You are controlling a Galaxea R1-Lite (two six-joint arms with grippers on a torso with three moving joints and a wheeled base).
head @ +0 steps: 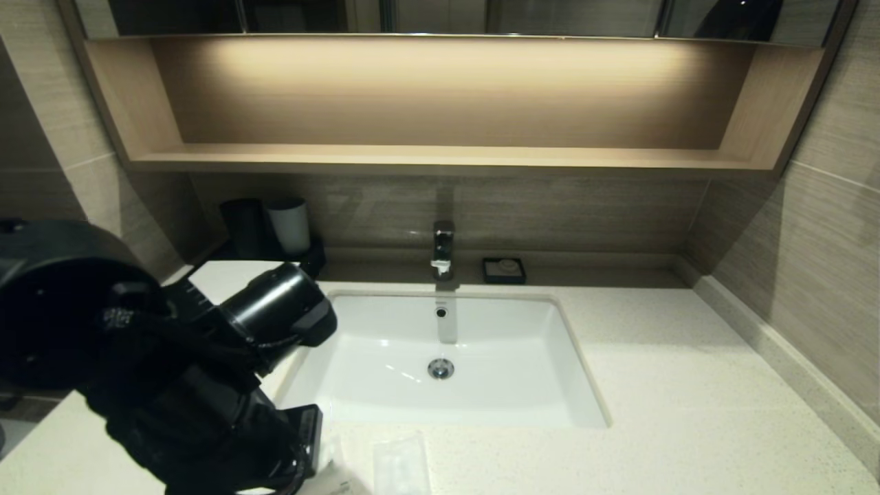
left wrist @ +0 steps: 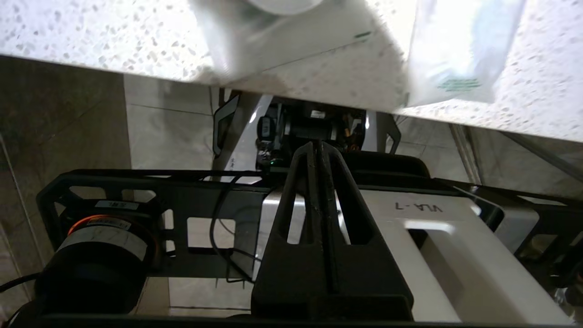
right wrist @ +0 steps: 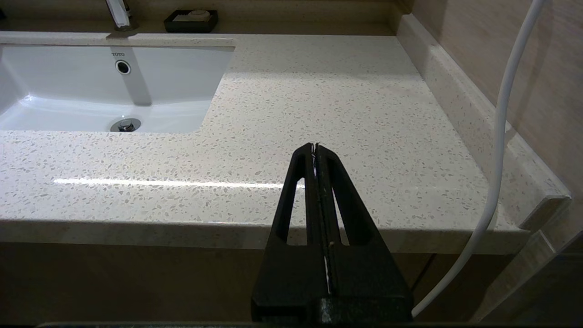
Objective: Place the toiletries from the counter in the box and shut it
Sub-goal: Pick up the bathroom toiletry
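Two clear plastic-wrapped toiletries lie at the counter's (head: 687,385) front edge. One is a rectangular packet (head: 401,464) (left wrist: 455,45). Beside it lies a squarish one with a white disc (left wrist: 282,32). My left arm (head: 172,385) reaches over the front left corner. Its gripper (left wrist: 317,145) is shut on nothing and points back past the counter's edge toward my own base, below the packets. My right gripper (right wrist: 315,146) is also shut and empty, hovering at the front edge of the counter's right side. The box is hidden.
A white sink (head: 584,385) sits mid-counter with a faucet (head: 443,249) behind it. A small black dish (head: 504,269) stands at the back. Two cups (head: 289,225) stand at the back left. A white cable (right wrist: 498,136) hangs near the right wall.
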